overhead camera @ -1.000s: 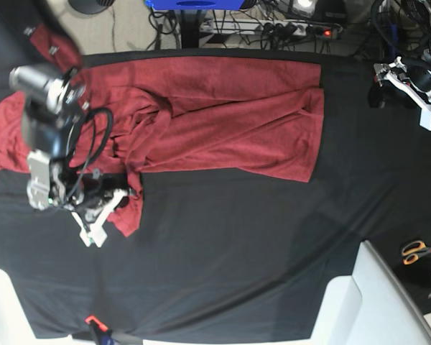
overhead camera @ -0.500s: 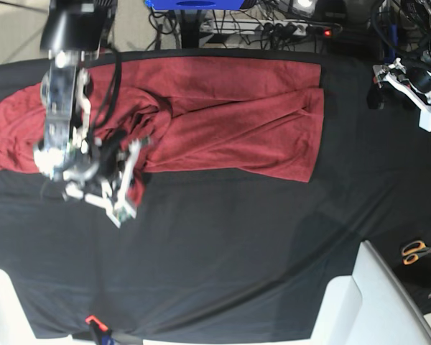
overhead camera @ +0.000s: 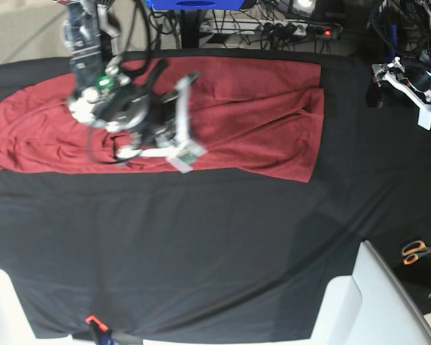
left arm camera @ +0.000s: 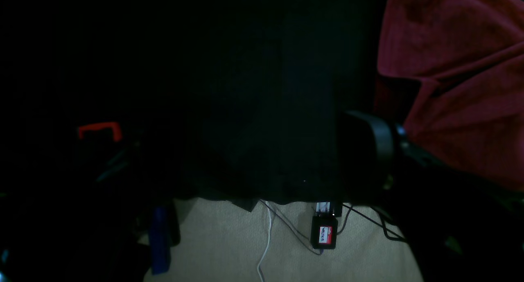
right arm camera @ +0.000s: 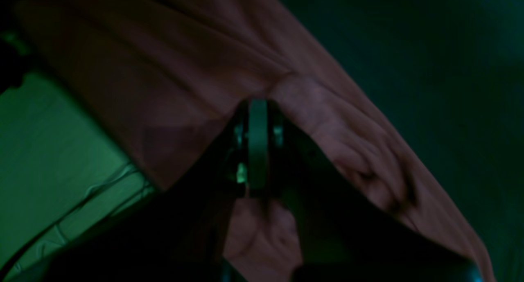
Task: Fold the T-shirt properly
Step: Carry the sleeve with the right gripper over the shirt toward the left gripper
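Note:
The maroon T-shirt (overhead camera: pixel 244 118) lies spread along the far part of the black-covered table (overhead camera: pixel 223 251). Its body is to the right and a long sleeve (overhead camera: pixel 21 140) reaches the left edge. My right gripper (overhead camera: pixel 184 154) is over the shirt's middle, near its front edge. In the right wrist view it is shut (right arm camera: pixel 258 110) on a fold of the shirt (right arm camera: pixel 184 69), which drapes down on both sides of the fingertips. My left gripper (overhead camera: pixel 409 86) is parked off the shirt at the table's right edge; its jaws are open. The left wrist view is dark and shows only a corner of the shirt (left arm camera: pixel 458 81).
Orange-handled scissors (overhead camera: pixel 416 251) lie at the right edge. A white panel (overhead camera: pixel 373 302) stands at the front right. A small orange-tipped tool (overhead camera: pixel 93 321) sits at the front edge. A power strip and cables (overhead camera: pixel 294 29) lie beyond the far edge.
My right arm has swung from the front left up and to the right, carrying the held shirt fold onto the shirt's body. No fabric hangs below the front edge now. The left arm has not moved.

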Controlling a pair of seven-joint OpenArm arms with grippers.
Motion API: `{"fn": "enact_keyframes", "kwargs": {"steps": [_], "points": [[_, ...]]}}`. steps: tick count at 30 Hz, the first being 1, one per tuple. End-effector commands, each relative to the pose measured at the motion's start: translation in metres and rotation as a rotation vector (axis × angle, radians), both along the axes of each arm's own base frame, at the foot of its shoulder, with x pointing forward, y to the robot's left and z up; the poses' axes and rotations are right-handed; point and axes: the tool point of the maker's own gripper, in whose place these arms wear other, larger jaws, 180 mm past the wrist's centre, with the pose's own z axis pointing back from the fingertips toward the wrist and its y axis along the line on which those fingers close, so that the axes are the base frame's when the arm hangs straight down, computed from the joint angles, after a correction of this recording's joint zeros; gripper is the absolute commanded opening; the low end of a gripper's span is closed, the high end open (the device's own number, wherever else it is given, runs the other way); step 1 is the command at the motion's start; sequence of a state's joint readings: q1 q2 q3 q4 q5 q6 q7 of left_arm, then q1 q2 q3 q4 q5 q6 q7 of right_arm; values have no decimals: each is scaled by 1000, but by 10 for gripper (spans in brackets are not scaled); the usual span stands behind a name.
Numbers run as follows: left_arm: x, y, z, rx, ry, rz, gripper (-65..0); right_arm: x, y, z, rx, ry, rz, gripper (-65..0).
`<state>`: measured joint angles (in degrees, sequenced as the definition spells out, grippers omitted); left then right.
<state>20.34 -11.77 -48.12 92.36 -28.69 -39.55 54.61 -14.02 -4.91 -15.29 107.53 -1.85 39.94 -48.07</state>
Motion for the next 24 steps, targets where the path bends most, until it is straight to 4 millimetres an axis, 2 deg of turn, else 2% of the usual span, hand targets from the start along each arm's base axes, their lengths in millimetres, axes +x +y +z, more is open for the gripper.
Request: {"fn": "enact_keyframes", "kwargs": {"steps": [1, 6, 11, 13, 16, 20, 22, 24], "points": [[7, 8, 12, 31, -33, -18, -94, 4, 12, 12, 39, -37, 23, -648], [7, 9, 14, 37, -33, -21, -94, -9, 42, 15, 57, -35, 121, -647], [8, 8, 15, 33, -41, -23, -94, -16, 48, -4, 42, 26, 147, -641], [11, 0, 12, 23, -34, -47, -94, -17, 49, -7, 39, 33, 150, -612], [16, -19, 4, 0, -19, -107, -94, -18, 48, -5, 41, 27, 149, -444], [21, -34, 3, -24, -25, -144, -94, -13, 43, 14, 54, -31, 131, -204], [26, -44, 11, -63, -64, -156, -94, -8, 26, 17, 41, -46, 90, -134], [32, -53, 21, -140, -127, -150, -94, -5, 9, 14, 33, -42, 35, -123]]}}
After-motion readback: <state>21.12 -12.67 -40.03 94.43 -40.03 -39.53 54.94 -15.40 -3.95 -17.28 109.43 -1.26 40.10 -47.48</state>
